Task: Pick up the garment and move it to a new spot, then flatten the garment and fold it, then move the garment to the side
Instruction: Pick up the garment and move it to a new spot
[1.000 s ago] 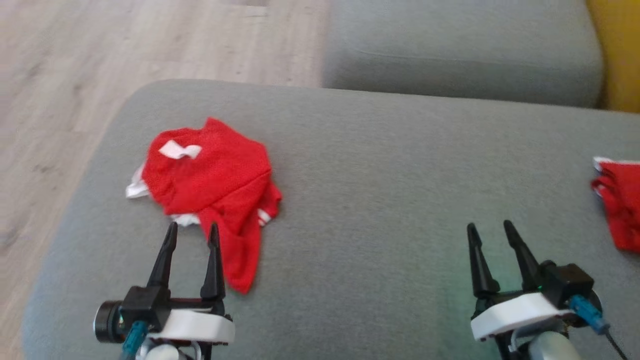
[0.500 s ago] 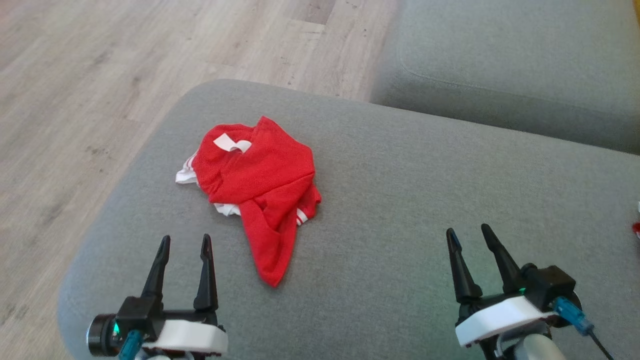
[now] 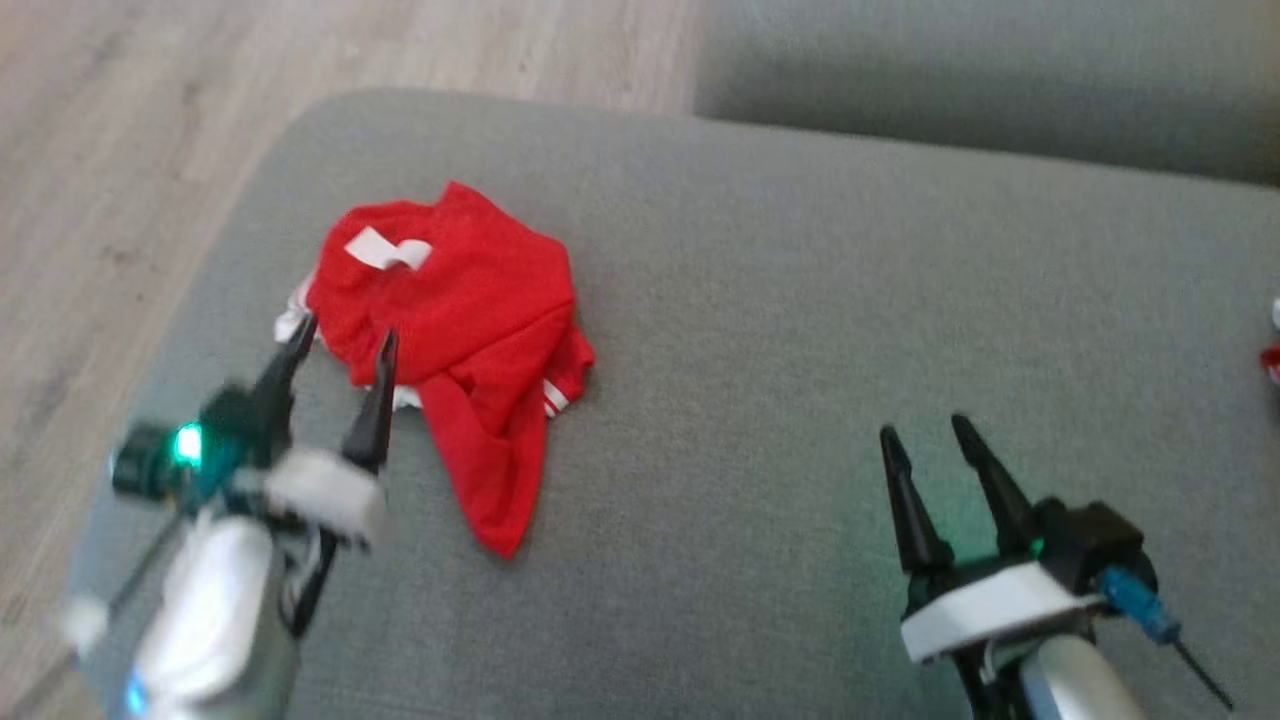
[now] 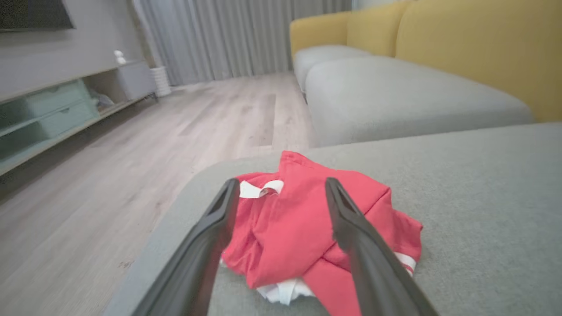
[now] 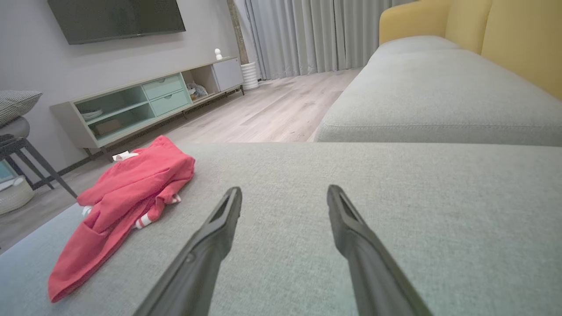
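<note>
A crumpled red garment [image 3: 470, 320] with white trim lies on the grey sofa cushion [image 3: 800, 300], near its left end. My left gripper [image 3: 345, 335] is open, its fingertips at the garment's near-left edge, above the cloth; whether they touch it I cannot tell. In the left wrist view the garment [image 4: 298, 224] lies between and beyond the two fingers of the left gripper [image 4: 281, 186]. My right gripper [image 3: 925, 435] is open over bare cushion, far to the garment's right. From the right wrist the garment [image 5: 127, 193] lies at the left, and the right gripper [image 5: 284, 191] holds nothing.
The cushion's rounded left edge [image 3: 200, 290] drops to a wooden floor [image 3: 100, 150]. A second grey cushion [image 3: 980, 80] lies behind. A bit of red and white cloth [image 3: 1272, 355] shows at the right edge. A yellow backrest [image 4: 474, 52] and a TV cabinet [image 5: 145, 101] stand further off.
My left arm has reached forward, bringing its open fingers from short of the garment up to its near-left edge. The head camera has shifted. The right gripper has moved a little.
</note>
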Robot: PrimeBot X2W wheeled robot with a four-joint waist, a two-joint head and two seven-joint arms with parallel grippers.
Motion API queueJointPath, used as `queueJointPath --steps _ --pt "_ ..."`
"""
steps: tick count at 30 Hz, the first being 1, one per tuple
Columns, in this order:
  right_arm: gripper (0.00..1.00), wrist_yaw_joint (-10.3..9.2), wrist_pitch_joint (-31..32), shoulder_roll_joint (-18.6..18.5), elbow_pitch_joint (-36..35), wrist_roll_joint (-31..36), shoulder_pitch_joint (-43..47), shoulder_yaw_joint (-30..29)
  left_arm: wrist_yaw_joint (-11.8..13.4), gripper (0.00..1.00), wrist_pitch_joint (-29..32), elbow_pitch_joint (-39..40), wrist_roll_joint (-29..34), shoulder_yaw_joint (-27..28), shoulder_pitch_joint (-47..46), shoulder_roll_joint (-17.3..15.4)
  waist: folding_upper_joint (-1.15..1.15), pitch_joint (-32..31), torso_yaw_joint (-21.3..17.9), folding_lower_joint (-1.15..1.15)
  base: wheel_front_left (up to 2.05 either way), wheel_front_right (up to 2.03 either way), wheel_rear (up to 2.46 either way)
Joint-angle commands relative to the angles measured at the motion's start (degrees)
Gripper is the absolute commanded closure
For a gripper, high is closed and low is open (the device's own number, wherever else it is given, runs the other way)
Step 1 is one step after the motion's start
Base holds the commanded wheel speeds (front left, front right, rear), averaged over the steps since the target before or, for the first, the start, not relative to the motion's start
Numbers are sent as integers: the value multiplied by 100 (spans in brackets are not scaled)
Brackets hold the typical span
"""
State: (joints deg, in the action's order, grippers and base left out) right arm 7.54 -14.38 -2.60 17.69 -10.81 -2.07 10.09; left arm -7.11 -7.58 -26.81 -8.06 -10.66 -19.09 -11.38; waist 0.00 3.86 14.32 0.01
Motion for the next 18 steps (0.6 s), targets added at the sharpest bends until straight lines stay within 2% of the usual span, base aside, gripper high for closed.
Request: queueJointPath --steps 1,5,10,15,18 --pt "0 -5 -62 -28 -244 49 -353 87 -13 0 139 70 -44 58 -433 -213 0 255 -126 -1 0 0 0" --pt "0 -5 -62 -28 -367 155 -557 34 -34 0 985 -309 -671 -737 -1310 -660 0 657 -245 -1 0 0 0" --pt "0 -5 -62 -28 -459 233 -788 76 -36 0 1740 -741 -1616 -1514 -2095 -1310 0 1066 -443 -1 0 0 0" --pt "0 -5 -62 -28 -483 260 -929 87 -36 0 1839 -1061 -2178 -2002 -2573 -1709 0 1348 -619 -1 0 0 0" --pt "0 -5 -62 -28 -476 262 -958 100 -36 0 1721 -1298 -2368 -2167 -2752 -1793 0 1422 -696 -1 0 0 0"
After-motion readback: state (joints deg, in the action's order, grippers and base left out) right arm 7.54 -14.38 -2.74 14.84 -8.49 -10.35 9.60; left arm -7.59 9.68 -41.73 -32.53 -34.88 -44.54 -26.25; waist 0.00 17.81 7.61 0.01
